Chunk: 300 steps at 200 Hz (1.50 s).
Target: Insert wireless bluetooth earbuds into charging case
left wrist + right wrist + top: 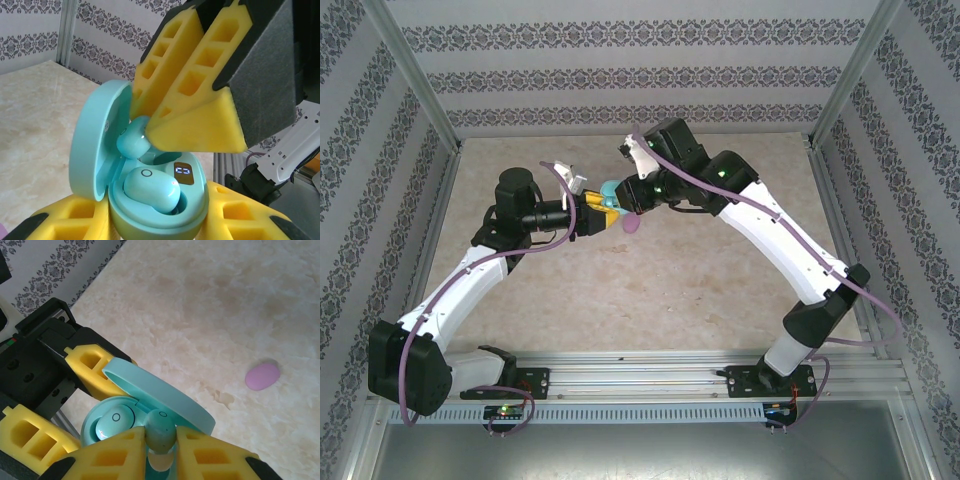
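The left gripper (594, 214) is clamping its yellow fingers around the base of the one light blue charging case (89, 150), holding it up with the lid standing open. One light blue earbud (150, 192) is sitting in its well beside the lit display. A second light blue earbud (132, 142), the only other bud showing, is hanging just above the neighbouring well, pinched between the nearly closed yellow fingertips of the right gripper (161, 442). Further right, a single pink oval item (262, 376) is lying on the table (210, 300), well apart from the case.
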Available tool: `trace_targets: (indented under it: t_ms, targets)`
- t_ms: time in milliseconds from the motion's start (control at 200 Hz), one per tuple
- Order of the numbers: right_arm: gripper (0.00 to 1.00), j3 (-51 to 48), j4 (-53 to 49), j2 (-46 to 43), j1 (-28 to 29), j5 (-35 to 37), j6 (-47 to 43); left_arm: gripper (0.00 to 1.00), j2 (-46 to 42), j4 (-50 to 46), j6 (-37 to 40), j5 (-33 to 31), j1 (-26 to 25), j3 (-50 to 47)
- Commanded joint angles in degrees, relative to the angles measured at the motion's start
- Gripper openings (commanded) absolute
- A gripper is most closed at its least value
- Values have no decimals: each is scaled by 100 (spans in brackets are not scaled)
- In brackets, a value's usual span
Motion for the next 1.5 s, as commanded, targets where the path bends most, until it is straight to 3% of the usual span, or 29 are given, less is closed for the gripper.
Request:
trace_targets:
  t_ms: [0,430,1029,1414,1494]
  targets:
    - [21,-223,-12,-141,61,10,103,7,-178,417,-25,130,9,51]
    - [21,-394,40,-299,66,-77,239,7,-175,472,-73,121,5,48]
    - [19,219,-630,-156,72,-88,306,8,-177,439,4,112,4,58]
    - [21,338,-763,98,88,-258,271,8,-152,408,29,116,5,93]
    - [25,393,-803,149,87,-274,271,8,-142,391,33,121,-1,107]
